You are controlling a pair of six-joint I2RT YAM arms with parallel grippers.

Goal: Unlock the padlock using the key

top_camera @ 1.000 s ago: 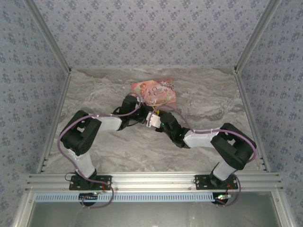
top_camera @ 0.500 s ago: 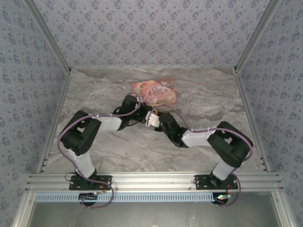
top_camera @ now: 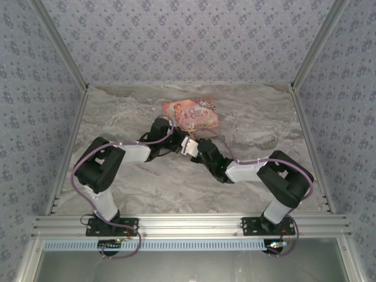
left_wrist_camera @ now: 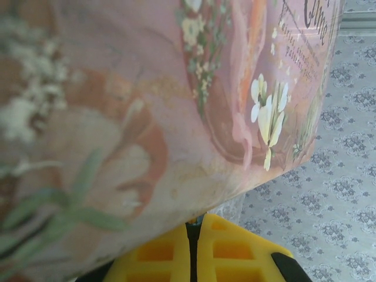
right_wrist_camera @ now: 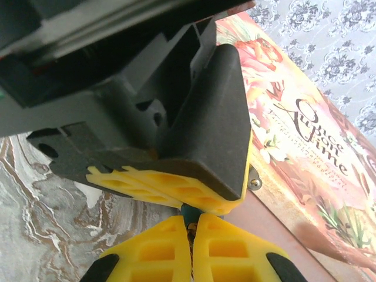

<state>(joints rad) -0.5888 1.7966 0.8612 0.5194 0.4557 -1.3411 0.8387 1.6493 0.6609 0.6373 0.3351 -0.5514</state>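
While both arms meet around the middle of the tabletop [top_camera: 117,117], toward its far edge, right gripper [right_wrist_camera: 190,226] jaws pinch a teal bit, likely the padlock [right_wrist_camera: 188,212]. Left gripper [left_wrist_camera: 192,226] jaws are pressed together just above it (key not discernible). Unlocking seems mid-attempt, not done. Pink box [top_camera: 191,114] crowds the far side; near and side edges leave room.

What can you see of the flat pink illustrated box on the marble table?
The flat pink illustrated box lies face up on the grey marbled table, toward the far middle. Its cardboard-looking lid shows white flowers, green leaves and dark script reading "Once Upon a Time". A small silvery tab sits at its edge.
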